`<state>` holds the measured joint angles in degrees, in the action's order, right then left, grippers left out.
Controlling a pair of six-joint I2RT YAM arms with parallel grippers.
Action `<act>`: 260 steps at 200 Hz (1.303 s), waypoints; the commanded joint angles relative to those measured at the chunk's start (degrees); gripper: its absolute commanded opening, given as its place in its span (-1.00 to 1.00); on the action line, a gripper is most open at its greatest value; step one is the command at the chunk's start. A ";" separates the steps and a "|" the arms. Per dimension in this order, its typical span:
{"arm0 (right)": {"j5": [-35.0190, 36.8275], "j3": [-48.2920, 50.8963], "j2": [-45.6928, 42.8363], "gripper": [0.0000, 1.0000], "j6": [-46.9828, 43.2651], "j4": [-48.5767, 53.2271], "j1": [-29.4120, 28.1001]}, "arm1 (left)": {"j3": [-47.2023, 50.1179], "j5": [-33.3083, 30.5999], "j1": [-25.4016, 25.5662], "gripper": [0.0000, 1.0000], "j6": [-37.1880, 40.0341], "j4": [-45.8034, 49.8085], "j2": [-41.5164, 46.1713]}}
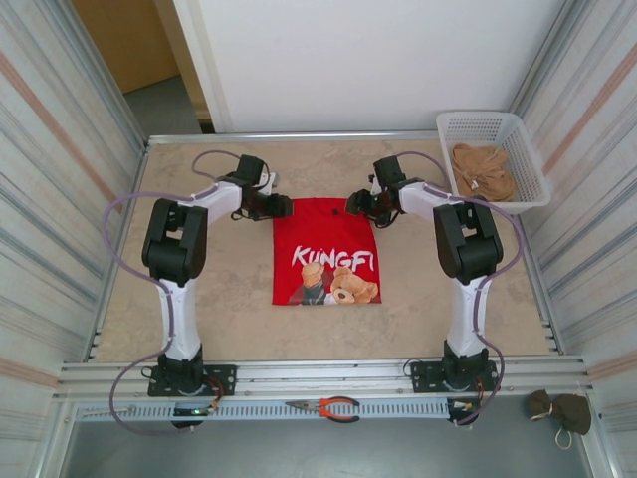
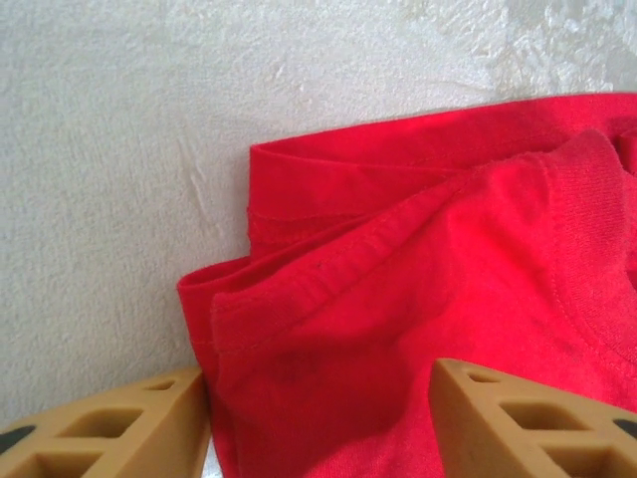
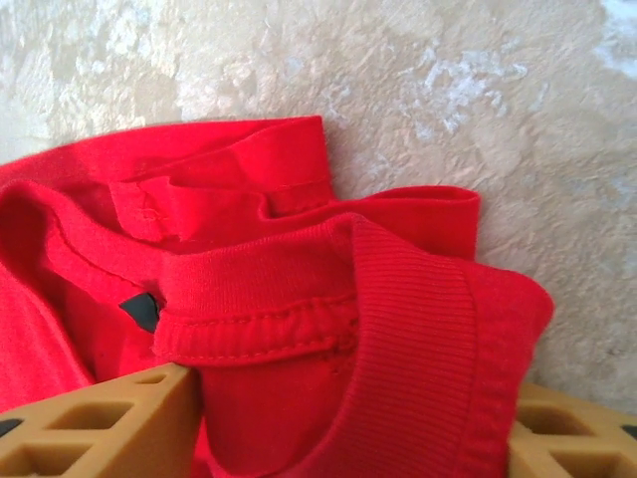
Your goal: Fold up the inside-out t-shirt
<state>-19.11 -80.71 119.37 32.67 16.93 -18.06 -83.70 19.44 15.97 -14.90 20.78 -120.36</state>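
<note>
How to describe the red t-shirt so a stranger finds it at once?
Start at the beige table. In its middle lies the red t-shirt. Unlike the tan cloth in the white basket, it is bright red with white letters and cartoon bears.

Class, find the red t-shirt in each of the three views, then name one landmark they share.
Top external: t-shirt mid-frame, print facing up.
Left wrist: t-shirt at lower right, hemmed folds.
Right wrist: t-shirt bunched across the lower half.
Shared landmark: mottled beige tabletop beyond it.
</note>
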 commanded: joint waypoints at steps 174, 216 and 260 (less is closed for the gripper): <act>-15.70 15.68 -8.64 -1.00 12.66 -20.71 5.92 | 13.11 16.28 -2.85 -1.00 -13.20 -20.15 8.51; -17.51 6.86 -2.21 -1.00 16.66 -21.41 7.23 | 3.12 17.78 -4.73 -1.00 -12.00 -15.73 1.63; -19.92 -7.95 -1.71 -1.00 20.95 -19.27 8.66 | -12.04 18.88 -6.39 -1.00 -13.18 -11.19 -0.05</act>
<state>-36.88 -81.36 119.17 50.46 -2.46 -10.44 -88.25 36.67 10.59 -27.40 6.63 -121.49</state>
